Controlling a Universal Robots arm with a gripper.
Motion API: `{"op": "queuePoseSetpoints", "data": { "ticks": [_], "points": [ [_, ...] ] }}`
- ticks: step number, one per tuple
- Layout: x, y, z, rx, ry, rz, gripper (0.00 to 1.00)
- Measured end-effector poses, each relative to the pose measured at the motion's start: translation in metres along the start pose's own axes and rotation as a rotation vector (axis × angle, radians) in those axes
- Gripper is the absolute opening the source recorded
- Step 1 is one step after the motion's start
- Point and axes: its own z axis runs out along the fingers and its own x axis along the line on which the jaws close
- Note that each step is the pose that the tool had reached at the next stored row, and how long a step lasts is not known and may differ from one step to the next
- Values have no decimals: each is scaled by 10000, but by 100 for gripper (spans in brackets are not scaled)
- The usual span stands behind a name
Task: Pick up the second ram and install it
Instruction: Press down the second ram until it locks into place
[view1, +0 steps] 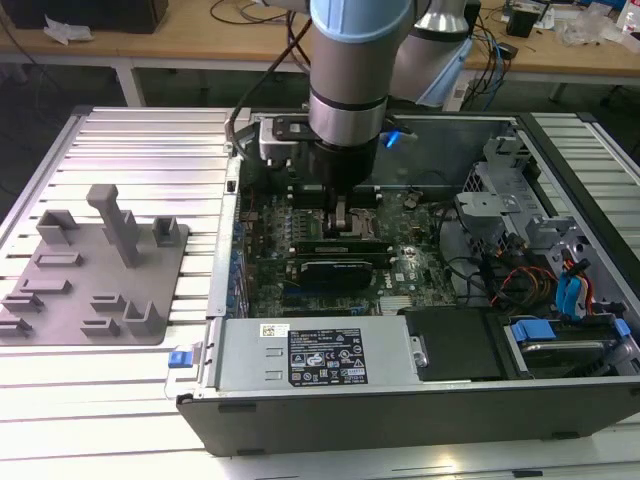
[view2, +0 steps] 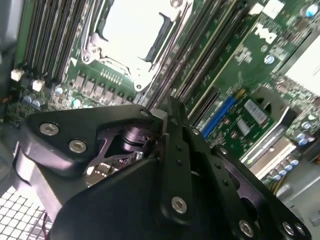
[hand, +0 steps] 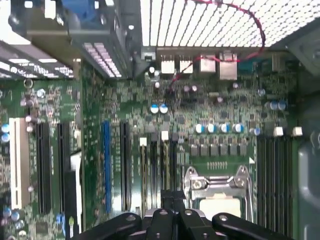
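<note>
The black 2-fingered pincer (view1: 340, 214) was held low inside the open grey computer case (view1: 400, 400), over the green motherboard (hand: 220, 105) beside the silver CPU socket (hand: 217, 185). In both wrist views it was drawn narrow, with almost no gap. A long, thin green circuit-board stick, judged to be the second ram (view1: 335, 246), was seen directly beneath the pincer. Its long axis ran from the exterior view's left to its right, along the black slot rails (hand: 150, 165). Whether it was gripped could not be told.
</note>
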Motion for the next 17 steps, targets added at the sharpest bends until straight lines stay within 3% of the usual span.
{"op": "queuePoseSetpoints", "data": {
  "ticks": [3, 6, 17],
  "points": [
    [2, 14, 33, 0, 0, -1, 8],
    [4, 82, 66, 1, -2, 0, 8],
    [8, 90, 130, -1, 2, -1, 8]
  ]
}}
